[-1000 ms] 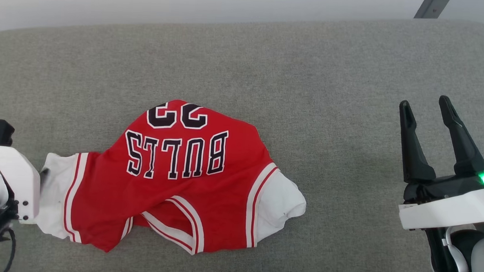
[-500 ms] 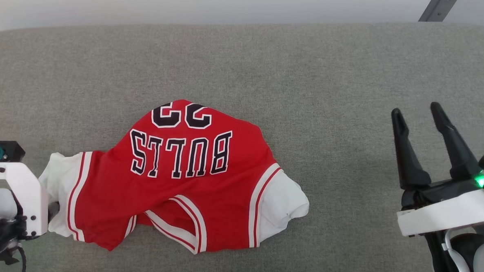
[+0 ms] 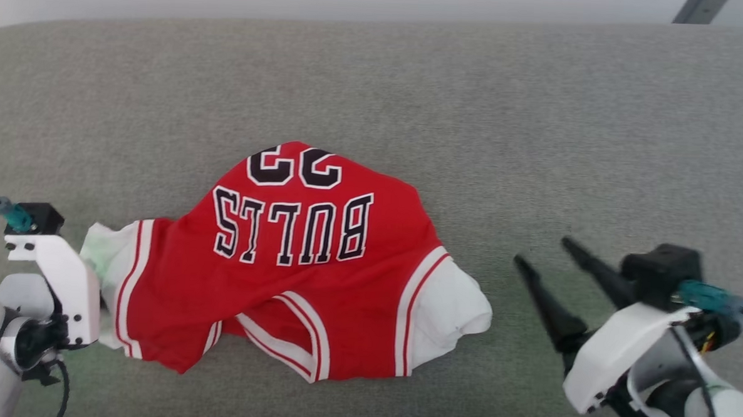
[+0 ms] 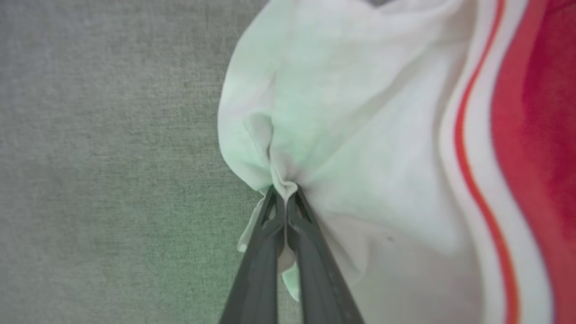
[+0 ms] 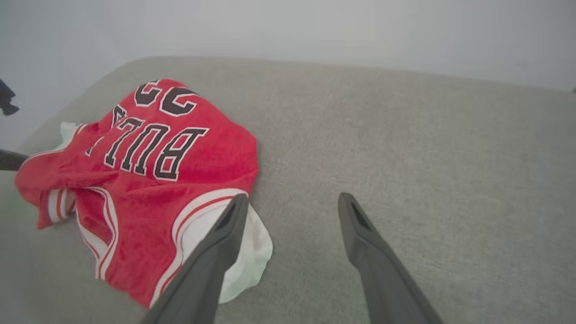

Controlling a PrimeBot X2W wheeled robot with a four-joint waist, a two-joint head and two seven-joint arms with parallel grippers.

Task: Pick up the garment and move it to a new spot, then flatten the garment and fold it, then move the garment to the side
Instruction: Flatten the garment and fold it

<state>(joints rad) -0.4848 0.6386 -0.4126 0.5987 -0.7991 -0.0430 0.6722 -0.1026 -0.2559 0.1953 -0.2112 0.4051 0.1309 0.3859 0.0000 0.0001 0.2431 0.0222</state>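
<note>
1. Near left: found left pincer [image 4: 284, 198] pressed together on a puckered fold of white lining [image 4: 315, 112] at the left end of the garment [image 3: 293, 280], biting close to the cloth's edge.
2. Near right: found right pincer [image 3: 543, 250] spread wide, holding nothing, tips aimed toward the garment's right white flap [image 3: 455, 306] but apart from it.
3. Middle: found the garment crumpled on the grey fabric-covered worktop [image 3: 538, 115], left of centre, with the lettering upside down from the robot's side and a loop of striped trim [image 3: 305, 356] bunched at the near edge.
4. Step in hand, as judged: picking up for the move.
   - Check the left pinch for depth before lifting.
   - Bring the right pincer low along the worktop onto the right flap.
   - Close on one clear fold, not on bunched layers.
   - Lift both ends together and level, with the cloth lightly taut, to avoid dragging or a one-sided slip.
5. Far: noted broad bare worktop beyond and to the right of the garment; judged ample for setting down and spreading flat.
</note>
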